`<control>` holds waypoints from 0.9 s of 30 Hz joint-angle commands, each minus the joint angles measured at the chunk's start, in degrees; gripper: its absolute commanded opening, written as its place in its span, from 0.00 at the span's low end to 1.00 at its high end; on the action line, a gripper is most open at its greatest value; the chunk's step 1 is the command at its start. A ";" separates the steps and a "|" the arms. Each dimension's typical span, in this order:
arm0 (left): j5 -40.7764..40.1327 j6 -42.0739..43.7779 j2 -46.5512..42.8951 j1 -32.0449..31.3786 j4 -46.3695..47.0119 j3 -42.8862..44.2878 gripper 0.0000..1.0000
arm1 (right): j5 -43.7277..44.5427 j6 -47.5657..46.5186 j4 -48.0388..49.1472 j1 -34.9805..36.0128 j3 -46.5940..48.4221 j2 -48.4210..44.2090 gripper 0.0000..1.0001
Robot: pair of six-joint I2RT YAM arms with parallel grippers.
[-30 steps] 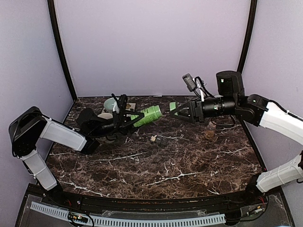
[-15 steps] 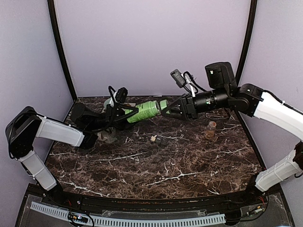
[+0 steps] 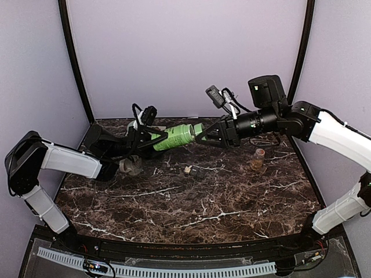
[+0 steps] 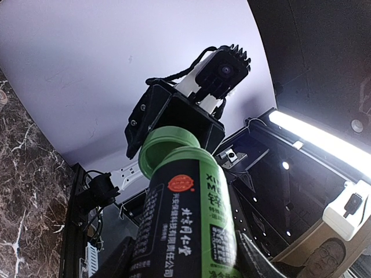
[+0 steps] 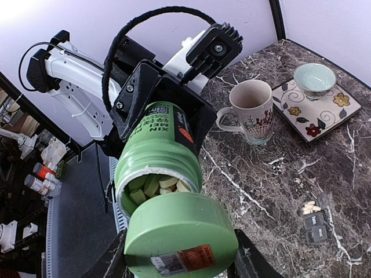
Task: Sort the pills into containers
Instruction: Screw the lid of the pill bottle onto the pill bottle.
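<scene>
The green bottle (image 3: pixel 175 138) is held above the desk (image 3: pixel 232 202), lying nearly level. Its body is clamped between the part-open jaws of the left gripper (image 3: pixel 162 141). The mouth is uncapped, and pale yellow-green tablets (image 5: pixel 153 185) are seen inside. Just off the mouth, the green lid (image 5: pixel 179 240) is gripped by the jaws of the right gripper (image 3: pixel 201 134), which are likewise set partway open.

On the desk, below the bottle's mouth and nearer the arm bases, the containers (image 3: pixel 199 171) are seen as a low dark strip. A small heap of tan pills (image 3: pixel 188 170) lies in the open compartment at the strip's left end.

In the right wrist view, a mug (image 5: pixel 252 119) and a patterned tile (image 5: pixel 324 113) carrying a teal bowl (image 5: pixel 313 78) are seen on the desk to the right of the bottle. Well to the right of the bottle in the top view, a small amber jar (image 3: pixel 258 158) stands upright.
</scene>
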 commanded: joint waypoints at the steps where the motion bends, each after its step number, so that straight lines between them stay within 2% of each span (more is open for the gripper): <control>1: 0.92 -0.13 -2.93 0.32 1.75 1.97 0.00 | -1.16 -0.38 1.54 0.86 2.03 0.48 0.26; 27: 1.74 0.74 -3.78 0.32 0.23 1.51 0.00 | -0.70 0.09 3.31 2.51 5.45 3.19 0.26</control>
